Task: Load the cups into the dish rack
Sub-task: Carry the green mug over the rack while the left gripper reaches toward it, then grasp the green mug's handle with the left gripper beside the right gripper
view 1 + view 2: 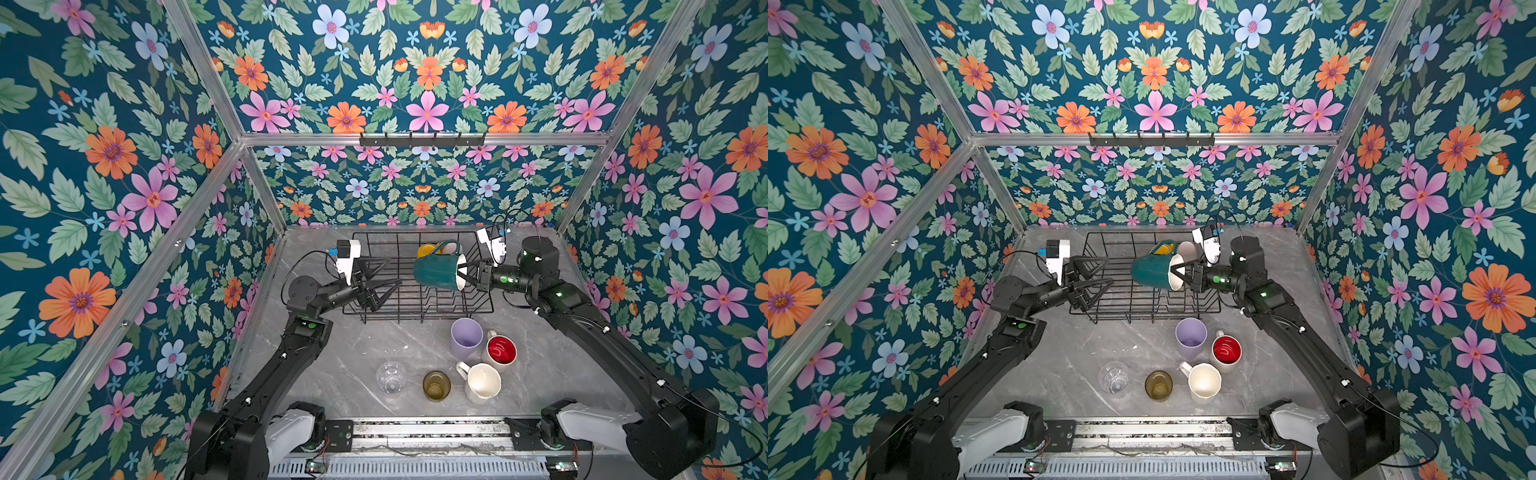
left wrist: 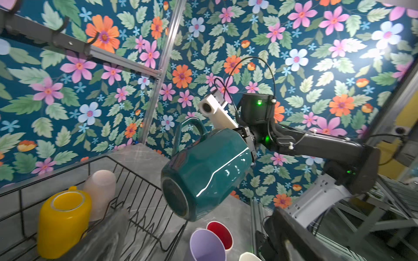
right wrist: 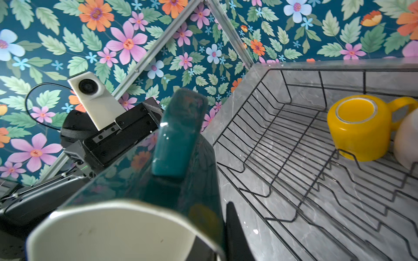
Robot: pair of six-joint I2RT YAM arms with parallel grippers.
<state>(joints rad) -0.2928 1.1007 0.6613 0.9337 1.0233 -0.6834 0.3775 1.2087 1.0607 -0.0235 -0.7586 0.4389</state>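
While the right gripper clamps the rim of the dark green mug, holding it sideways above the dish rack, seemingly to set it mouth-down, the left gripper hovers beside, jaws apart, empty.

The dish rack lies bare up front (yellow mug, cream cup sit at its back).
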